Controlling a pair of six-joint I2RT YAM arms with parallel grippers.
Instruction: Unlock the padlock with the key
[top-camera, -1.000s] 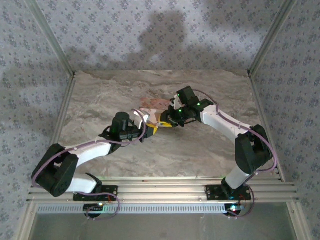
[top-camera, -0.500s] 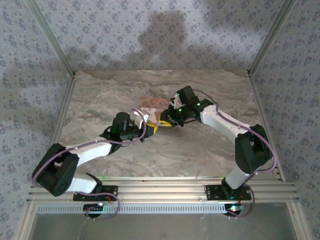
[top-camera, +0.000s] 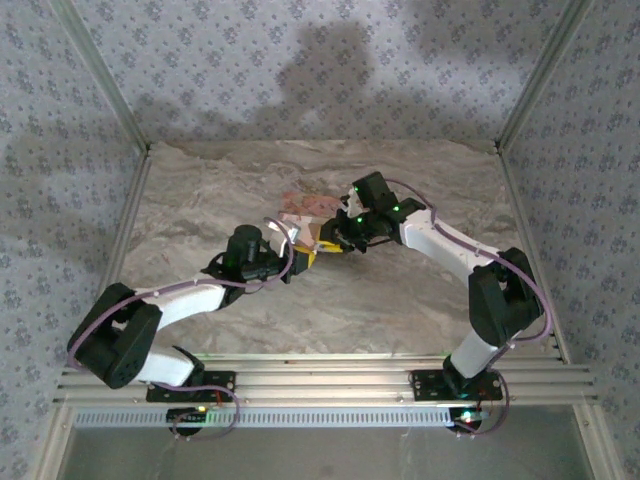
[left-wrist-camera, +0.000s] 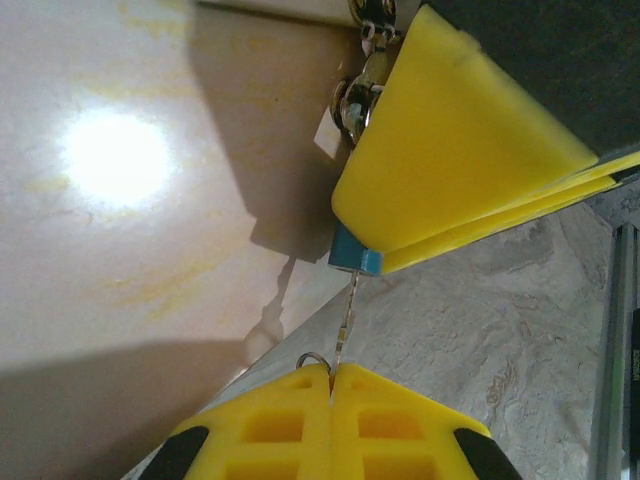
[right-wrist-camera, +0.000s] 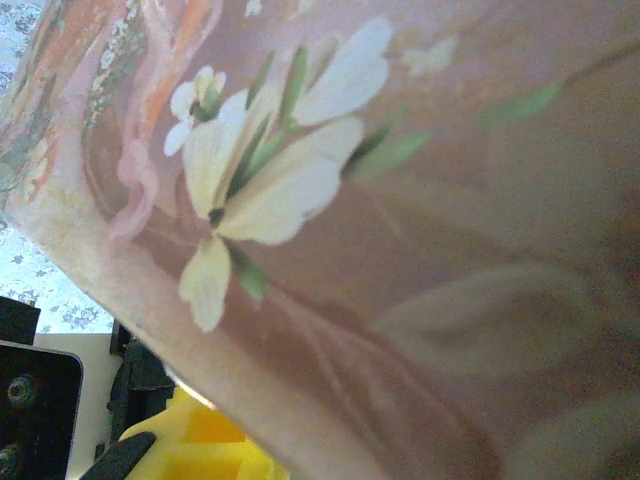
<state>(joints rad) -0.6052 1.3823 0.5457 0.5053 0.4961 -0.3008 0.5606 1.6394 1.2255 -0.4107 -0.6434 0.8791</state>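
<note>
Just beside the pink box (top-camera: 308, 207) on the table (top-camera: 420, 310), the right gripper (left-wrist-camera: 372, 250) clamps the small blue padlock (left-wrist-camera: 355, 262). The left gripper (left-wrist-camera: 331, 375), fingers pressed together, pinches the thin key (left-wrist-camera: 346, 318), whose tip meets the padlock

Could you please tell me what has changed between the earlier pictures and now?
Very little: the left arm has edged slightly rightward. Nothing was taken hold of or let go. The left gripper stays shut on the key, whose tip meets the padlock held in the right gripper, close by the pink box. The right arm has not moved.
</note>
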